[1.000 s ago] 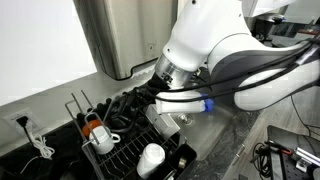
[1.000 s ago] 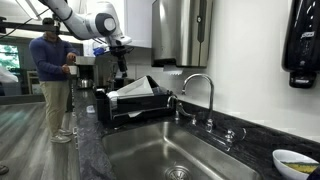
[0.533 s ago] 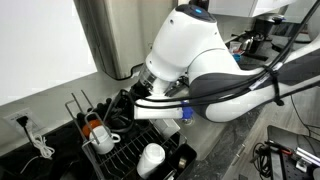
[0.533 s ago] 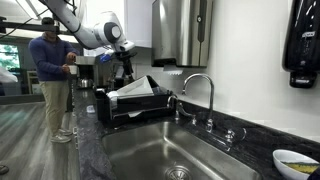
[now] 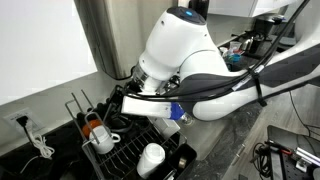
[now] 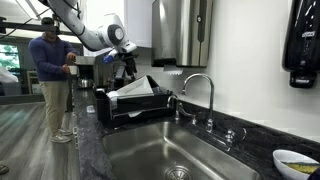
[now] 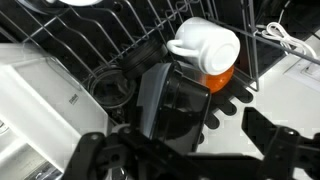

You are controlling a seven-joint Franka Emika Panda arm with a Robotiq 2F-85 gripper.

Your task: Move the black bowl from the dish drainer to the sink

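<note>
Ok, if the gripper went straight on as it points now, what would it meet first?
Most likely the black bowl, tilted on edge in the dish drainer, centred ahead of the open gripper. The white mug lies beyond, off line. Depth is unclear.

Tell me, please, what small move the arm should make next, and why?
Probably lower the tool a little toward the black bowl. In the wrist view it looks open and short of the bowl, which stands in the dish drainer beside the white mug, so nothing is gripped yet.
</note>
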